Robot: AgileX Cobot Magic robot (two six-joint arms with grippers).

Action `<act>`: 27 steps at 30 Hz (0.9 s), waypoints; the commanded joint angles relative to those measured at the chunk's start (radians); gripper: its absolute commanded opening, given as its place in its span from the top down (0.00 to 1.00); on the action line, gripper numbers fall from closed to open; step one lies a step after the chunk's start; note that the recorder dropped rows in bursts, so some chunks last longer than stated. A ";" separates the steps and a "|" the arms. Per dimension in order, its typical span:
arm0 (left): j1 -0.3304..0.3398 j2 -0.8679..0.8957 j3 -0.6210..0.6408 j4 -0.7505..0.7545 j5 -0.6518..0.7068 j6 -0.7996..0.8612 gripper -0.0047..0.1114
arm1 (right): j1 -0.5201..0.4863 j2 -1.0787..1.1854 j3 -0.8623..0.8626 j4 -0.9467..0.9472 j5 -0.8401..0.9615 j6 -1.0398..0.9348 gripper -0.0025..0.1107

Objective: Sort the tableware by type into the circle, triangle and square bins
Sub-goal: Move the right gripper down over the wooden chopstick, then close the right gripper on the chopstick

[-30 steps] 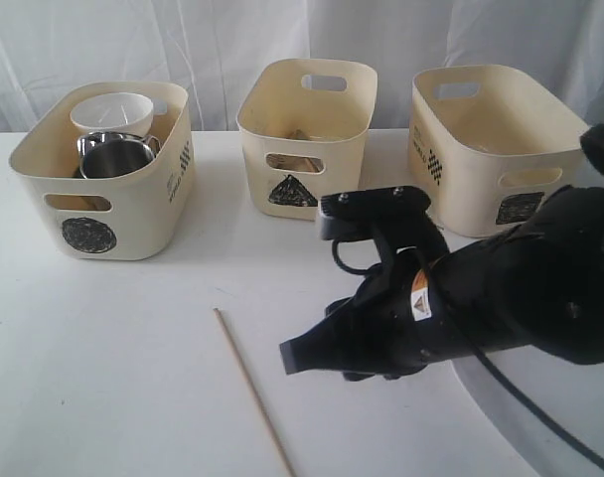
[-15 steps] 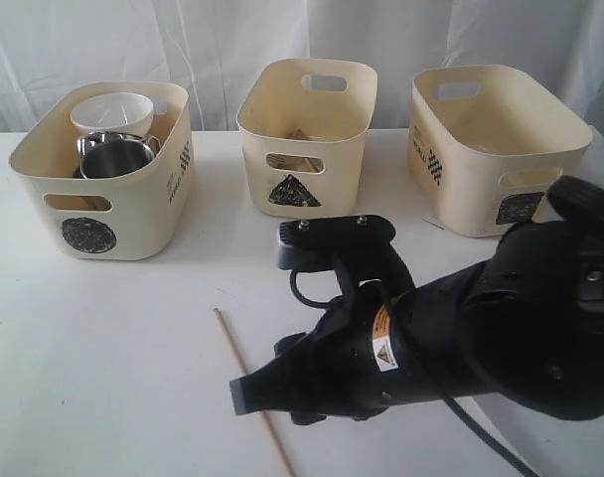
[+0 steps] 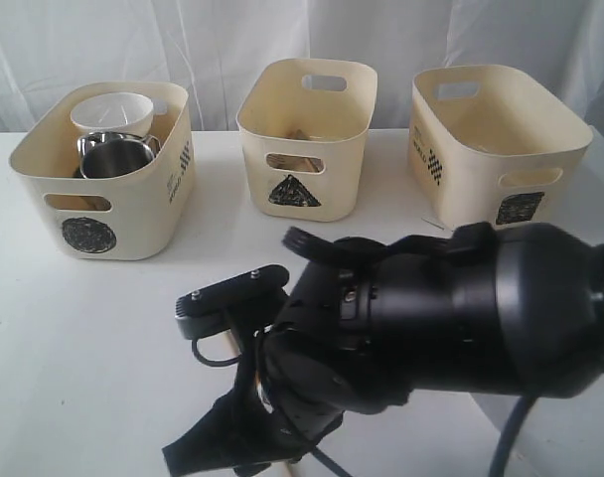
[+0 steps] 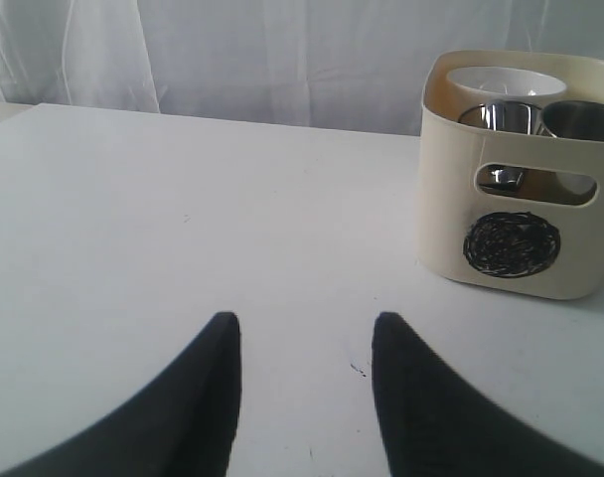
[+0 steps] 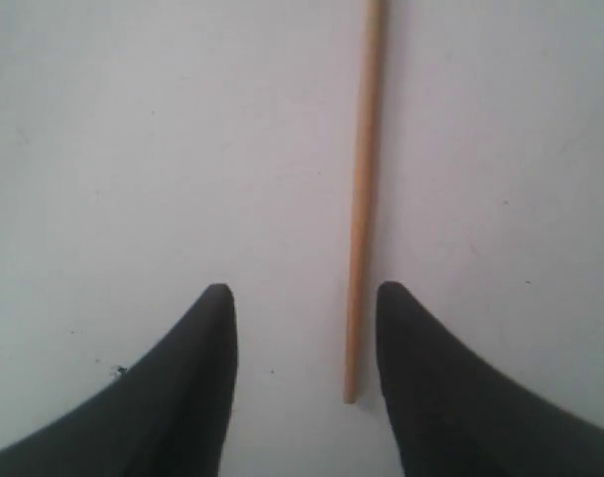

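**Q:** Which piece is being dealt with, and where is it?
**A:** 1 wooden chopstick [image 5: 362, 199] lies flat on the white desk [image 3: 74, 348]. The right pincer [image 5: 302, 293] hangs low over it, at 7 o'clock in the exterior view. Its bulky black arm hides most of the stick in that view.

**Q:** How does the stick lie relative to that pincer?
**A:** Take the pincer's reach as 12 o'clock. The stick's near end sits between the 2 fingertips, off centre, just beside the finger at 3 o'clock. Its long axis runs out toward 12, so it crosses the closing line squarely. The jaws stand apart with nothing in them, and I see no contact with the stick.

**Q:** And the other arm?
**A:** The left pincer [image 4: 302, 323] is also spread and empty over bare desk, with the circle bin [image 4: 446, 229] at its 1 o'clock. No chopstick shows in its view, so the right arm is the nearer.

**Q:** Where are the bins?
**A:** 3 cream tubs stand across the far desk. The circle bin is at 10 o'clock and holds a white bowl [image 3: 111, 111] and a steel mug [image 3: 115, 159]. The triangle bin [image 3: 347, 164] is at 12 and the square bin [image 3: 471, 164] at 2.

**Q:** What does the pick need?
**A:** In my judgement, a small shift toward 3 o'clock to centre the stick, then lowering and closing. A thin round stick may roll away from a finger.
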 commanded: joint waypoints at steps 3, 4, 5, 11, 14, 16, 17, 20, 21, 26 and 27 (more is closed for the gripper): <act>0.003 -0.005 0.003 -0.005 0.000 -0.001 0.55 | 0.014 0.043 -0.085 -0.124 0.162 0.007 0.60; 0.003 -0.005 0.003 -0.005 0.000 -0.001 0.55 | 0.014 0.051 -0.097 -0.154 0.193 0.007 0.59; 0.003 -0.005 0.003 -0.005 0.000 -0.001 0.55 | 0.014 0.058 -0.107 -0.178 0.219 0.007 0.59; 0.003 -0.005 0.003 -0.005 0.000 -0.001 0.55 | 0.014 0.092 -0.181 -0.205 0.296 0.001 0.55; 0.003 -0.005 0.003 -0.005 0.000 -0.001 0.55 | 0.024 0.101 -0.216 -0.205 0.293 0.001 0.55; 0.003 -0.005 0.003 -0.005 0.000 -0.001 0.55 | 0.024 0.111 -0.231 -0.201 0.290 0.001 0.55; 0.003 -0.005 0.003 -0.005 0.000 -0.001 0.55 | 0.024 0.119 -0.238 -0.198 0.290 0.001 0.55; 0.003 -0.005 0.003 -0.005 0.000 -0.001 0.55 | 0.024 0.142 -0.249 -0.173 0.290 -0.009 0.55; 0.003 -0.005 0.003 -0.005 0.000 -0.001 0.55 | 0.024 0.152 -0.251 -0.163 0.290 -0.026 0.55; 0.003 -0.005 0.003 -0.005 0.000 -0.001 0.55 | 0.032 0.184 -0.253 -0.154 0.257 -0.048 0.55; 0.003 -0.005 0.003 -0.005 0.000 -0.001 0.55 | 0.034 0.189 -0.253 -0.154 0.249 -0.048 0.55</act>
